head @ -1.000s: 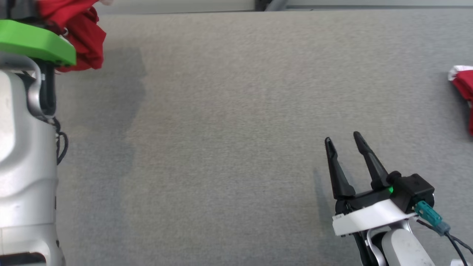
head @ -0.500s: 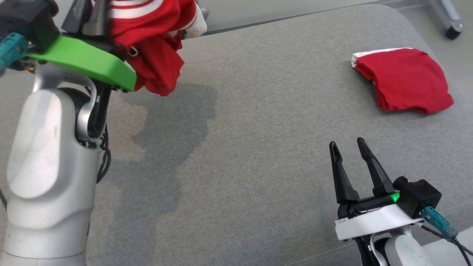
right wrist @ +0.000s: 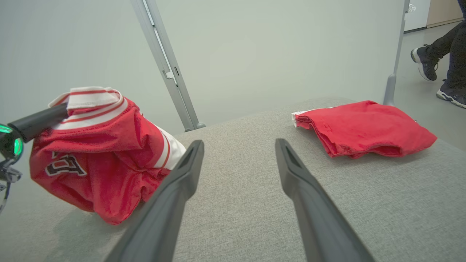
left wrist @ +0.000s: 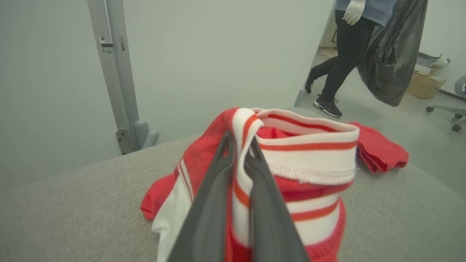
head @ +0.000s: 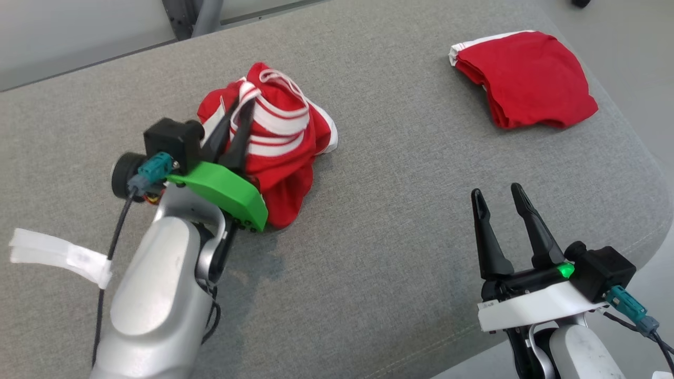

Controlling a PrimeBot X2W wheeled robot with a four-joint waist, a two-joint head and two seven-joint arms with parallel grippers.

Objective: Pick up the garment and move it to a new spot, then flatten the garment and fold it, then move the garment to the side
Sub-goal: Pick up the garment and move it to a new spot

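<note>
Head view: garment (head: 287,145) in left hand (head: 243,107)

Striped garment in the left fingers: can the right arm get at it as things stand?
Probably yes. The right fingers stand open and empty, and only bare grey surface lies between them and the striped garment. The left fingers, shut on it, crowd only its left side.

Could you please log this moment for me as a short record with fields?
left gripper: shut on the jersey's striped band
jersey: red and white, bunched, hanging from that grip over the table; contact with it unclear
right gripper: open, empty, apart from both garments
folded garment: red, lying on the table's far right
person: walking in the background with a black bag
</note>
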